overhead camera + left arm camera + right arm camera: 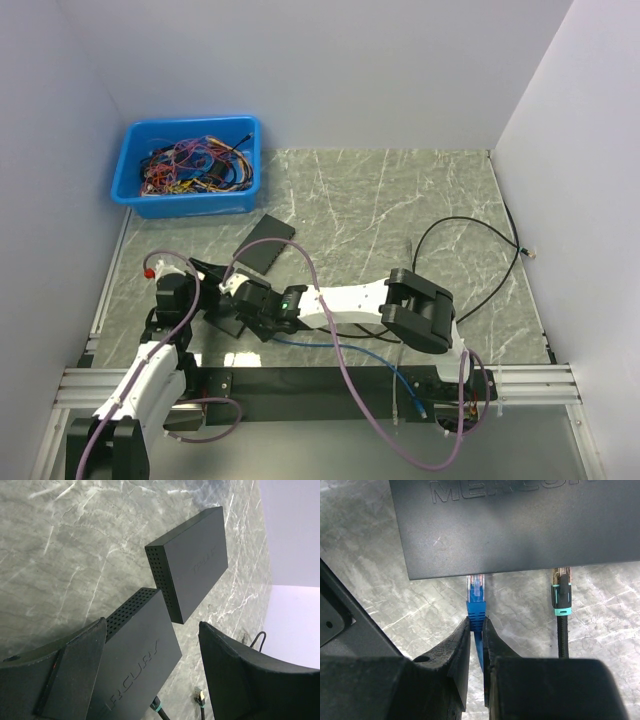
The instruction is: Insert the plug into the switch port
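Marble table [370, 580]; up close, right gripper [476, 626] pinches plug [476, 605]

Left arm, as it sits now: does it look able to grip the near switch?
Probably yes. The left fingers stand open either side of the near switch, which lies between them. The far switch sits beyond, out of the grip. A cable end in the gap might get nudged.

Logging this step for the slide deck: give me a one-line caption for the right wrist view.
Right gripper pinches the blue plug at the edge of the switch, beside a black cable.
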